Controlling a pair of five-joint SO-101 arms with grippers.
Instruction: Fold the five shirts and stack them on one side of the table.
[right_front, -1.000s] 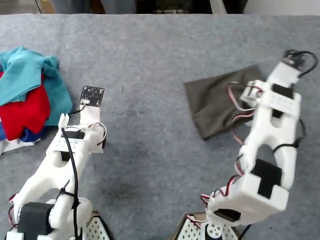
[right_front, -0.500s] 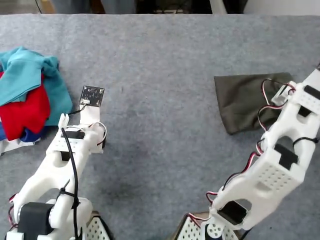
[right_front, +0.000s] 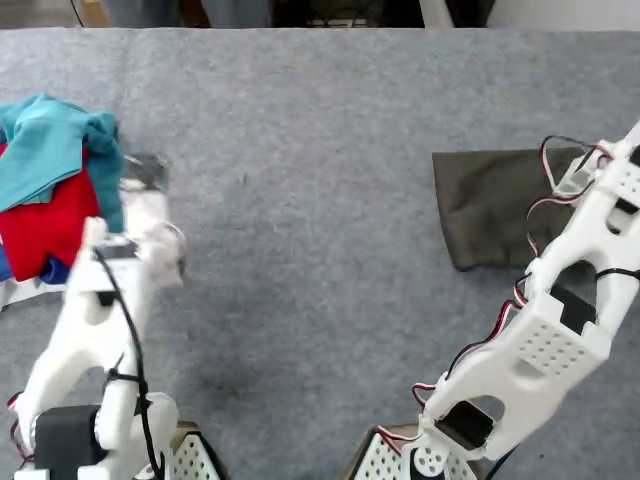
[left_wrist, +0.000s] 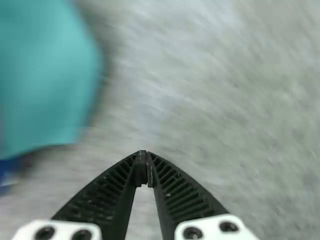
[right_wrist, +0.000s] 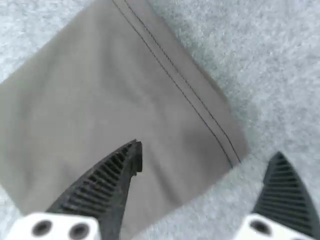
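No text, label, number or sign can be read anywhere.

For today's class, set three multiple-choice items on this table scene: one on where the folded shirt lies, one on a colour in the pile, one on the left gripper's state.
1. Where does the folded olive shirt lie?
A) at the right side of the table
B) on the pile
C) at the table's middle

2. Which colour tops the pile of loose shirts?
A) yellow
B) teal
C) black

3. The left gripper is:
A) wide open
B) shut on a sleeve
C) shut, empty

Answers: 1 A, it lies flat far from the pile. 2 B, the teal cloth lies over the red shirt. 3 C, its fingers meet with nothing between.
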